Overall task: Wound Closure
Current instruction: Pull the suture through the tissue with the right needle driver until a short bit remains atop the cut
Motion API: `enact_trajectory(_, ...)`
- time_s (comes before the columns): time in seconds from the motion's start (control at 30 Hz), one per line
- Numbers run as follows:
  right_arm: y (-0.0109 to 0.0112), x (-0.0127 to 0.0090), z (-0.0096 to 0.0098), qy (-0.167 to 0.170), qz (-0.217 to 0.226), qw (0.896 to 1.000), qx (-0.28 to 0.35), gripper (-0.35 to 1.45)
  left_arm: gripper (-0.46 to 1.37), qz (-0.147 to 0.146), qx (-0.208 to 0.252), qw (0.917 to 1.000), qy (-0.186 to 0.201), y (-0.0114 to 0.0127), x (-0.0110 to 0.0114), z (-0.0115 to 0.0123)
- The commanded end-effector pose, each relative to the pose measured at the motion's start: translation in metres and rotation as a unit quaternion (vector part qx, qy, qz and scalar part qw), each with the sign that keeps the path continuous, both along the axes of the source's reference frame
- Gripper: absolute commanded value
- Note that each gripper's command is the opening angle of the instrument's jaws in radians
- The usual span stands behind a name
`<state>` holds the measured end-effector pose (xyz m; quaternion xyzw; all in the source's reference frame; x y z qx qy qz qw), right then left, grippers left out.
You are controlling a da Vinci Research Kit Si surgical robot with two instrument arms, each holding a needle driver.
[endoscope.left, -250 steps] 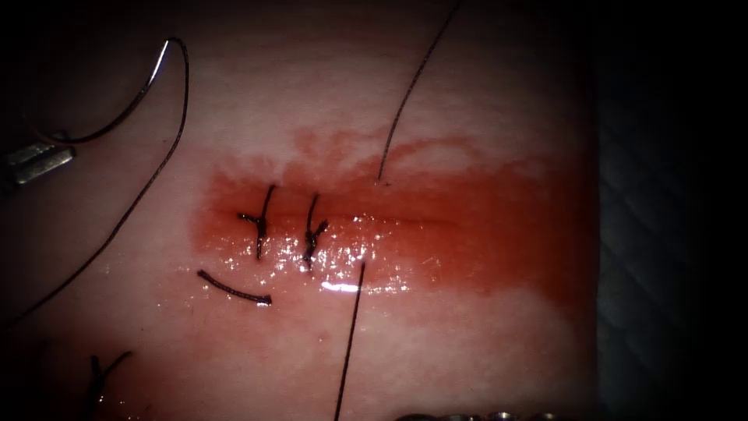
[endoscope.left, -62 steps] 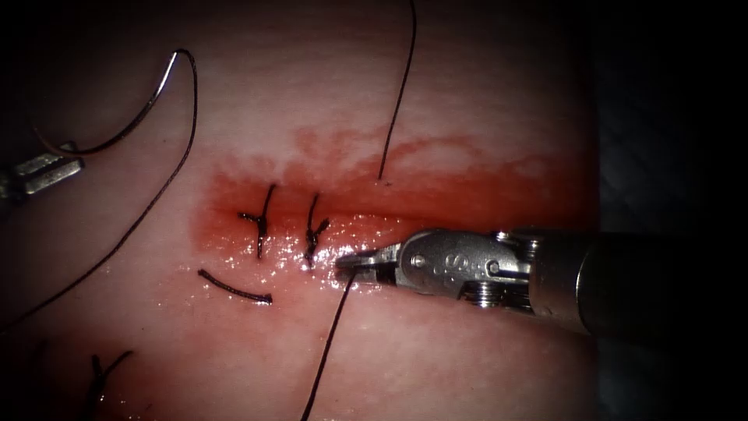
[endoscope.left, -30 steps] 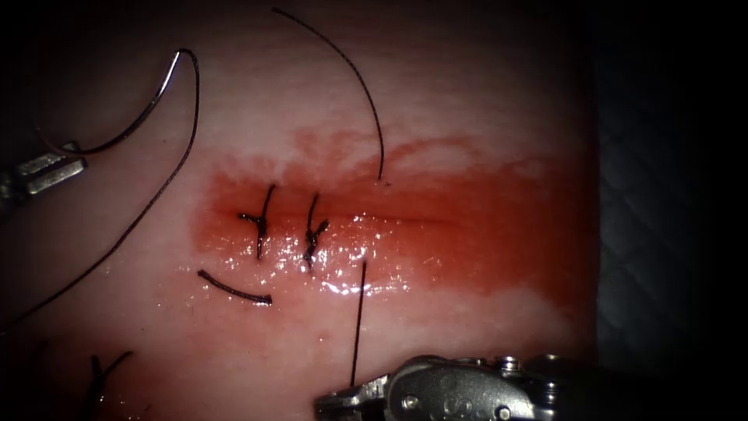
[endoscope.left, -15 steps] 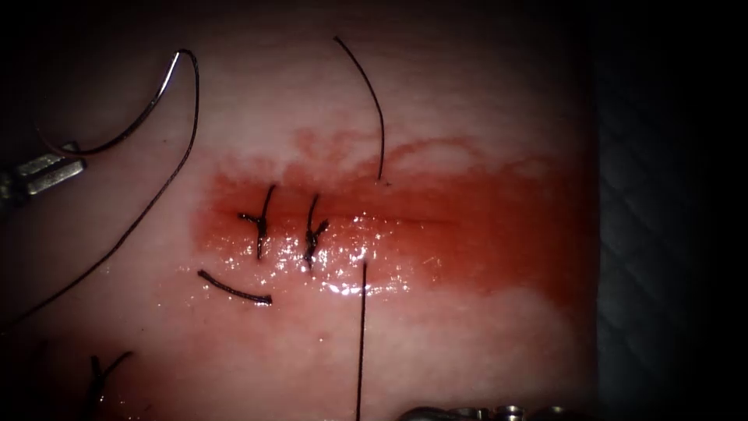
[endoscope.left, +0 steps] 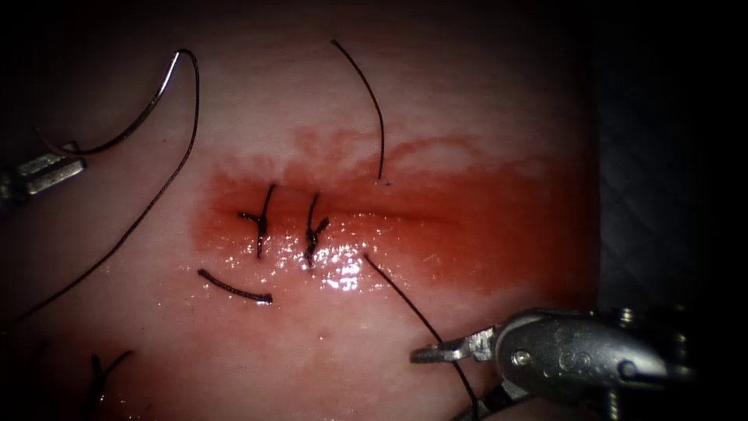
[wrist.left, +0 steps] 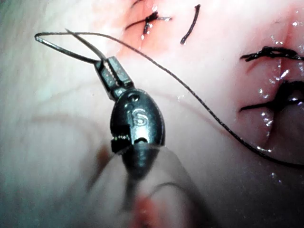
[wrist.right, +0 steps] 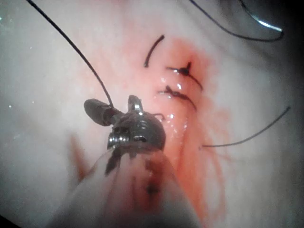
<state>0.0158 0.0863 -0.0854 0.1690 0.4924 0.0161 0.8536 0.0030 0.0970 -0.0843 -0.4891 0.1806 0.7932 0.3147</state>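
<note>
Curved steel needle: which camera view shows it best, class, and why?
Endoscope view: the curved steel needle shows its whole arc, not in the tissue, left tool gripping it partway along its body. Left wrist view foreshortens it; right wrist view catches a glint. Right tool open, thread between its jaws.

Background: dark quilted mat (endoscope.left: 662, 203) right of the specimen, faint diamond stitch pattern just visible, running from upper to lower edge of the endoscope view. Lighting is a single bright spot centred on the field with heavy falloff, so the outer margins (endoscope.left: 23, 390) go near-black on left and right edges and along the upper strip; wet glare highlights (endoscope.left: 343, 277) sit mid-field where the light hits the surface straight on. Wrist views are flooded with strong, even, close-range light; one dark corner (wrist.right: 285, 14) in the right wrist view, nature not discernible.
</note>
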Motion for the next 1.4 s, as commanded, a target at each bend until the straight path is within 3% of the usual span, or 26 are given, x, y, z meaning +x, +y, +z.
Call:
enact_trajectory(0.03,0.0001,-0.0003,0.0002,0.003,0.008,1.000,-0.001,1.43,-0.35,0.003,0.001,1.0000,-0.001,0.0000,0.0000,0.0000)
enact_trajectory(0.4,0.0021,-0.0056,0.0025,0.005,0.056,0.998,-0.002,1.42,-0.35,0.004,0.001,1.0000,-0.001,0.0000,0.0000,0.0000)
enact_trajectory(0.6,0.0029,-0.0067,0.0042,0.001,0.078,0.997,-0.003,1.43,-0.35,0.004,0.001,1.0000,-0.002,0.0000,0.0000,0.0000)
enact_trajectory(0.83,0.0038,-0.0036,0.0080,0.019,0.090,0.996,-0.001,1.36,-0.35,0.004,0.001,1.0000,-0.001,0.0000,0.0000,0.0000)
enact_trajectory(1.07,0.0053,0.0012,0.0128,0.023,0.098,0.995,-0.006,1.35,-0.35,0.005,-0.001,1.0000,0.000,0.0000,-0.0001,0.0000)
enact_trajectory(1.4,0.0048,0.0041,0.0141,0.031,0.107,0.994,-0.011,1.27,-0.35,0.013,-0.005,0.9999,0.007,-0.0005,-0.0023,0.0024)
